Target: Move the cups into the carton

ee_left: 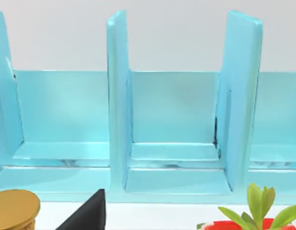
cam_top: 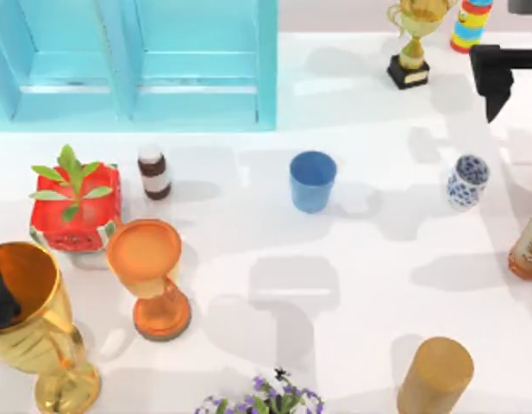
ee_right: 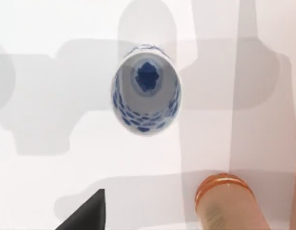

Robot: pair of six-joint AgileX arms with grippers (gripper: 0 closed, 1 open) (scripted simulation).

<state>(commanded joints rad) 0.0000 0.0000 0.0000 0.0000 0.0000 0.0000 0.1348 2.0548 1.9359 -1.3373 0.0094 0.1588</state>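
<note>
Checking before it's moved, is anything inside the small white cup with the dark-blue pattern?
The small white cup with dark-blue pattern holds nothing; only a blue motif marks its bottom.

The AgileX robot's visible parts are matte black throughout. At the top view's right edge, the right arm (cam_top: pixel 492 76) appears as a blocky, squared housing that narrows to a blunt downward tip, with flat faces, hard corners and no markings. At the left edge, the left arm (cam_top: pixel 0 297) shows as a dark, rounded, slightly tapering sliver. In each wrist view a plain black wedge with one straight vertical edge and one slanted edge rises from the frame's lower border, belonging to the left end effector (ee_left: pixel 88 215) and the right end effector (ee_right: pixel 88 215).
</note>
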